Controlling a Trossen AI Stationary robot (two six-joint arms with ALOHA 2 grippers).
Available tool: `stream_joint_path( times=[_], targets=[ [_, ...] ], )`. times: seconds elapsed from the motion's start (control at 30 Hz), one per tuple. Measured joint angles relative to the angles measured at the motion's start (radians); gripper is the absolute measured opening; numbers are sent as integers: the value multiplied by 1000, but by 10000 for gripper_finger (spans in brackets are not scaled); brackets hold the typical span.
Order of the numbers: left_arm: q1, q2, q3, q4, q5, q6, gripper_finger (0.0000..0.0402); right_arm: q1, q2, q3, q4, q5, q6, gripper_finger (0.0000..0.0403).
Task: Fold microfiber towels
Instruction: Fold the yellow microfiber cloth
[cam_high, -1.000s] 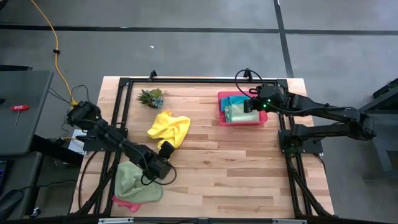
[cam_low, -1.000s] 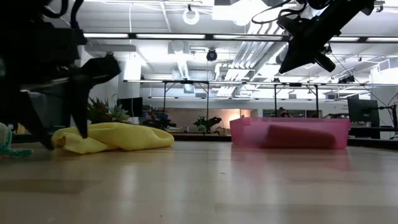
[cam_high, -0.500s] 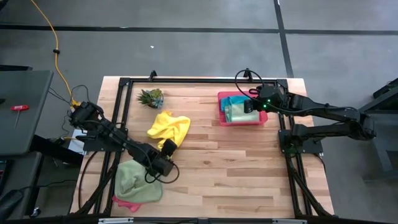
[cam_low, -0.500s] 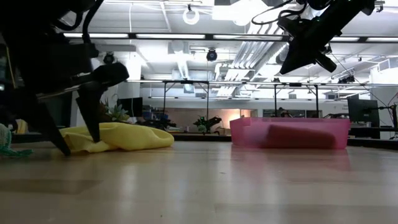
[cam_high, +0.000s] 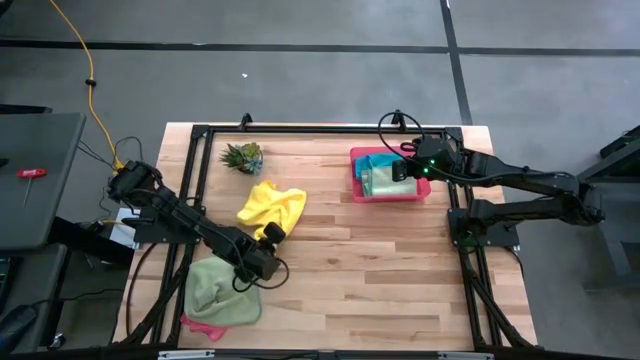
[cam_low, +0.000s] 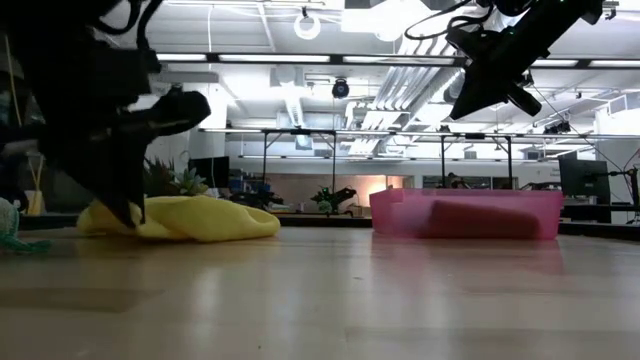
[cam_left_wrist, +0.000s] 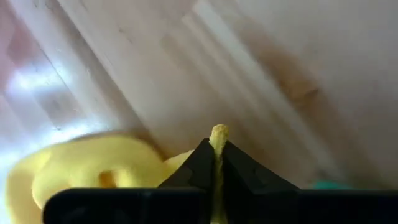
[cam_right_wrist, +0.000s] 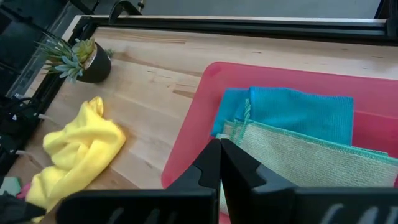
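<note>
A crumpled yellow towel (cam_high: 270, 207) lies on the wooden table (cam_high: 380, 260), left of the middle. My left gripper (cam_high: 272, 234) is at its near edge, shut on a bit of it. A light green towel (cam_high: 222, 290) lies near the front left corner on top of a pink towel (cam_high: 200, 325). At the far right, a teal towel (cam_right_wrist: 292, 109) and a light green towel (cam_right_wrist: 311, 163) lie folded in the pink tray (cam_high: 388, 193). My right gripper (cam_right_wrist: 219, 149) hovers shut over the tray, holding nothing. My left gripper pinches a small tuft at the yellow towel's near edge (cam_left_wrist: 217, 132) between its two shut fingers. The fingers (cam_low: 125, 205) slant down onto it from the table's near left. The rest of the towel (cam_left_wrist: 81, 168) stays crumpled on the table.
A small spiky plant (cam_high: 243, 156) in a dark pot stands at the far left, beyond the yellow towel. A black frame (cam_high: 195, 150) runs along the table's edges. Bare wood lies between the yellow towel and the tray and along the near right.
My left gripper's fingers stood open astride the yellow towel's near edge. They have now shut and taken hold of it. The towel itself lies where it was.
</note>
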Motion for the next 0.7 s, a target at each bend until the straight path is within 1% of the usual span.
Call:
stream_joint_path(
  times=[0.07,0.23,0.37,0.43,0.53,0.7],
  targets=[
    [10,-29,0,-4,32,-35,12,0,0,0,0,0,0,0],
    [66,-157,2,-25,77,-100,4,0,0,0,0,0,0,0],
    [139,-271,58,-37,100,-120,2,0,0,0,0,0,1,0],
    [183,-314,111,-33,100,-120,2,0,0,0,0,0,3,0],
    [264,-346,221,-25,110,-119,1,0,0,0,0,-10,5,0],
    [401,-350,414,-14,182,-112,1,0,0,0,0,-59,-2,0]
  ],
)
